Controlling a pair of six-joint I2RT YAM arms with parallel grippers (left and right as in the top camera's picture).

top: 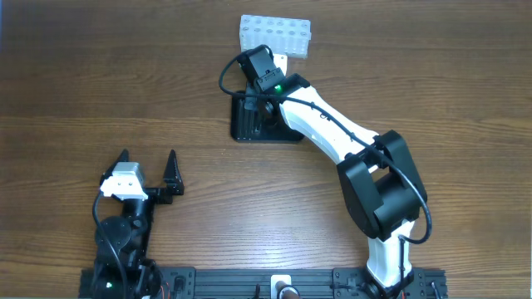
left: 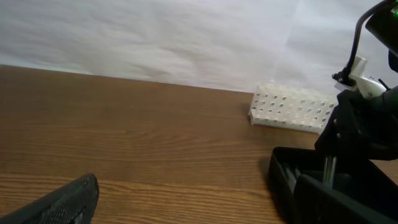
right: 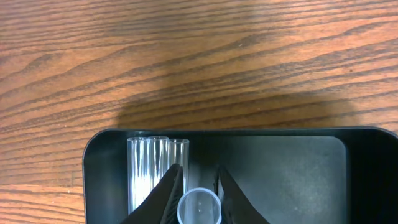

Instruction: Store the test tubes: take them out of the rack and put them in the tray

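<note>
A white test tube rack stands at the far edge of the table, and its holes look empty. Just in front of it lies a black tray. My right gripper hangs over the tray's left part, shut on a clear test tube that points down into the tray. Beside it, a few clear tubes lie along the tray's left wall. The left wrist view shows the held tube reaching down into the tray. My left gripper rests open near its base, holding nothing.
The tabletop is bare brown wood. The right arm stretches diagonally from its base to the tray. A white backdrop stands behind the table's far edge. Open room lies between the left gripper and the tray.
</note>
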